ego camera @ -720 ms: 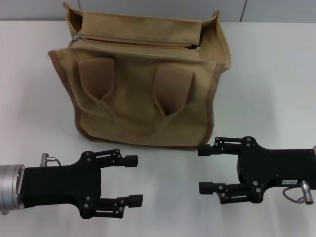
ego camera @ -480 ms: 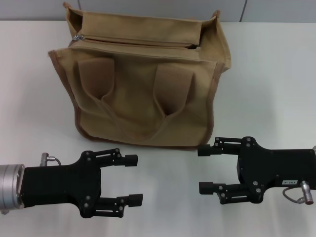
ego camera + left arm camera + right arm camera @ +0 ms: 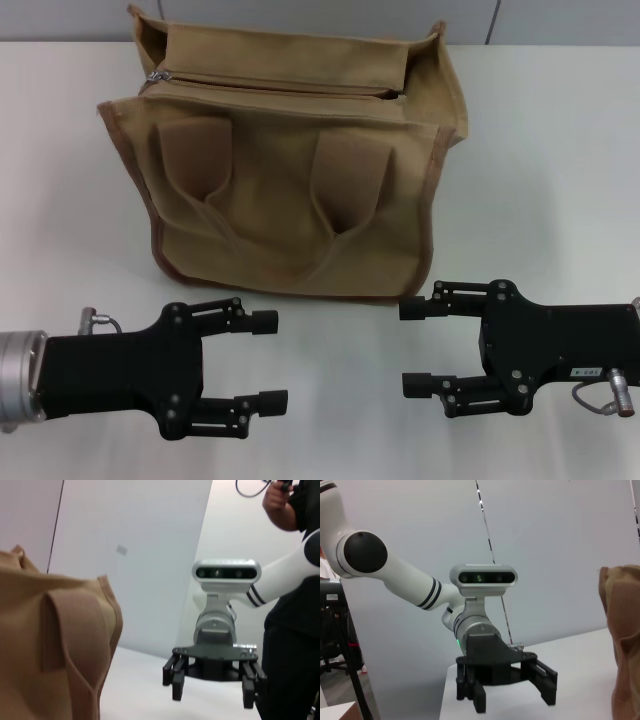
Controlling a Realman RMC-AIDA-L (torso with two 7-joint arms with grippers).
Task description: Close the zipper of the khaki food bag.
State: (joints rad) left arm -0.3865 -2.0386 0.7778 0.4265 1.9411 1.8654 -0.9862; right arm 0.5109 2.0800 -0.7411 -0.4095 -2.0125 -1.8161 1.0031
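Both my grippers [image 3: 262, 361] [image 3: 418, 345] staying still since earlier; fingers spread, holding nothing. Khaki food bag [image 3: 290, 170] standing beyond; zipper [image 3: 280, 82] pull at left end. Risking bag sliding if unbraced.

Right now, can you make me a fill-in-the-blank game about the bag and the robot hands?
1. The khaki food bag sits on a ____ table.
2. Both end effectors, left and right, have their fingers ____.
3. The zipper pull is at the bag's ____ end.

Missing words: white; open; left
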